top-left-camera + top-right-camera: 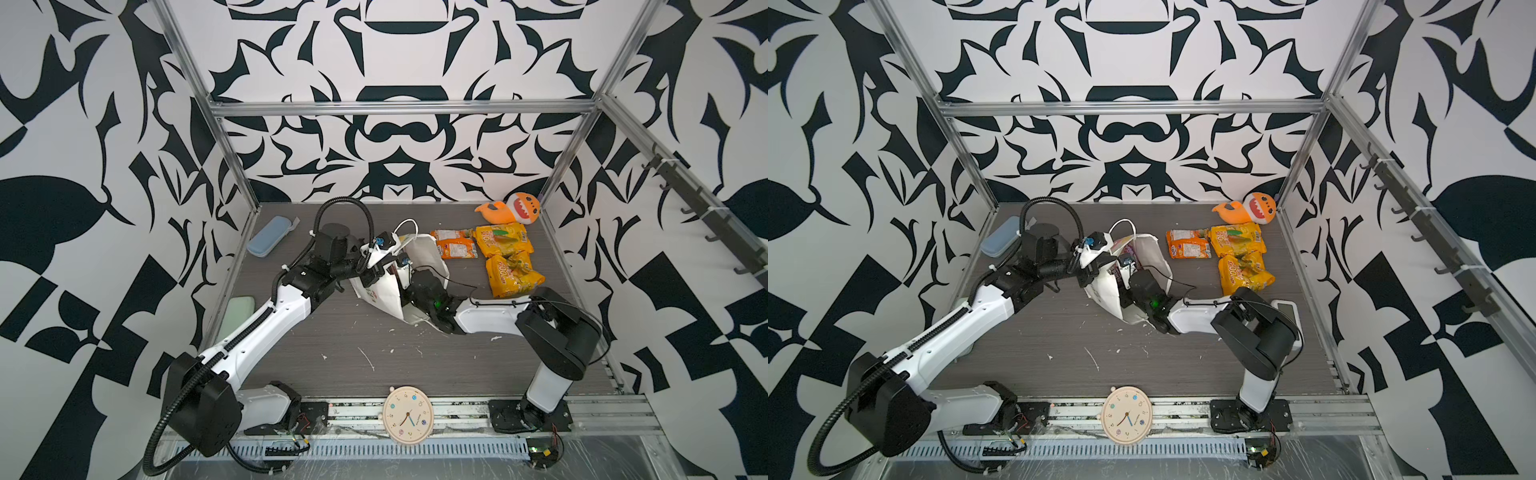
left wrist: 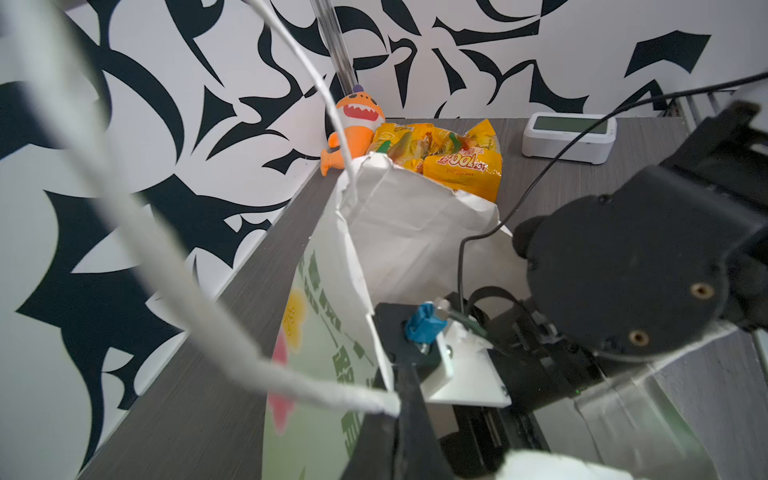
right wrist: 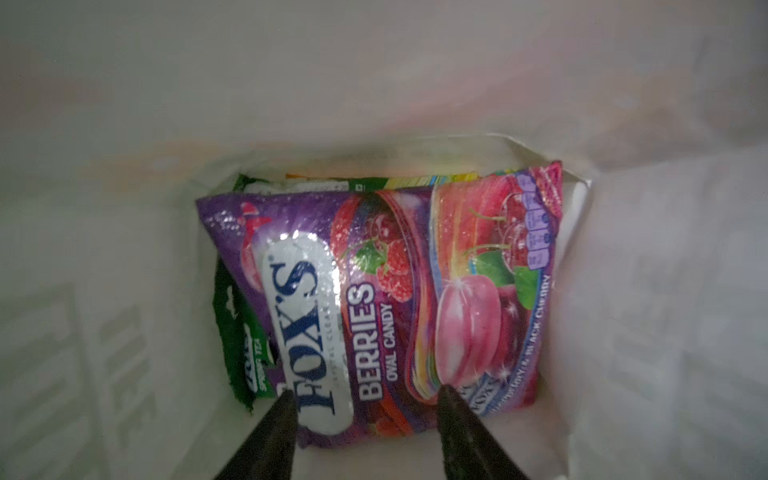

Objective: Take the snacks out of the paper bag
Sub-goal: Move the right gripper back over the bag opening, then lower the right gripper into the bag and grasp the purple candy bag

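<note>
While pinching paper bag (image 1: 430, 255) rim with left hand (image 1: 374, 266), hovering right hand (image 3: 366, 392), spread, over purple FOX'S packet (image 3: 374, 291): likely light, glossy, slippery; pinch near edge.

paper bag (image 2: 407, 232): matt white paper | purple packet (image 3: 374, 311): glossy plastic | table (image 1: 353, 332): matt woodgrain

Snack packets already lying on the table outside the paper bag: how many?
3: the orange packet right of the paper bag, a yellow packet farther right, a second yellow packet nearer the front. Others are inside the bag.
</note>
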